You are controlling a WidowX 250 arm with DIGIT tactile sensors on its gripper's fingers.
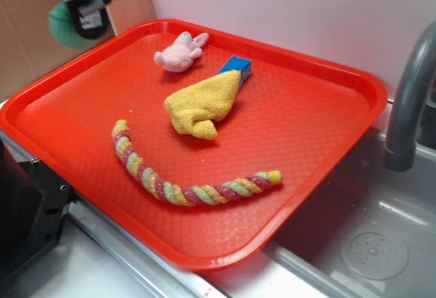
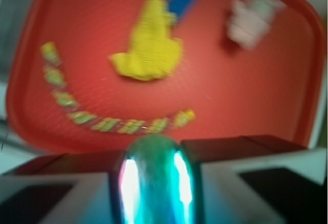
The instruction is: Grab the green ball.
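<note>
The green ball (image 1: pixel 61 26) hangs in the air above the tray's far left corner, squeezed in my gripper (image 1: pixel 76 20). In the wrist view the ball (image 2: pixel 152 178) fills the gap between the two fingers (image 2: pixel 77 188), pinched narrow, with bright glare on both sides. The gripper (image 2: pixel 152 183) is shut on it, high over the red tray (image 2: pixel 256 90). That view is blurred.
On the red tray (image 1: pixel 320 127) lie a pink plush toy (image 1: pixel 180 52), a yellow cloth (image 1: pixel 203 104) over a blue block (image 1: pixel 236 65), and a twisted rope toy (image 1: pixel 184 182). A grey faucet (image 1: pixel 409 100) and a sink (image 1: pixel 368 243) stand at the right.
</note>
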